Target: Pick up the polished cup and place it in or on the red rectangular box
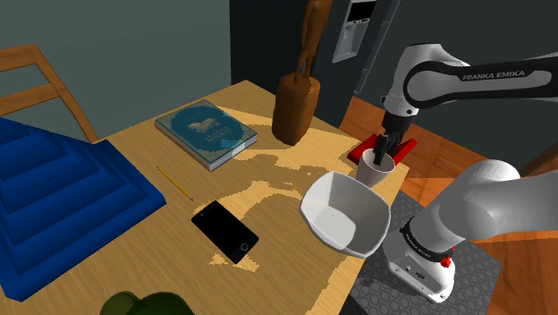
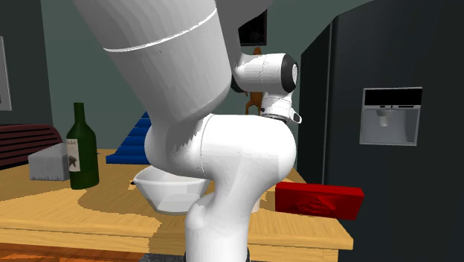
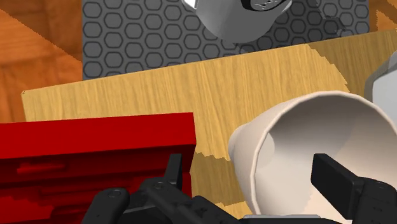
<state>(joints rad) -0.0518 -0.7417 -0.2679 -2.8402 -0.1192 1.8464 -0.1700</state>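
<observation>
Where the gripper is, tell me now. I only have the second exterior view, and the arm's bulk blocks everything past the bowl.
Observer: In the shoulder view the gripper is at a pale cup that stands upright near the edge of the table.
Operator: Give me the fingers.
Observer: Open. In the wrist view one finger is inside the cup, and the other is outside, clear of its wall.
Operator: Place the red box against the cup.
Observer: The red box lies beside the cup, on the outer finger's side, and a strip of wood shows between them.
</observation>
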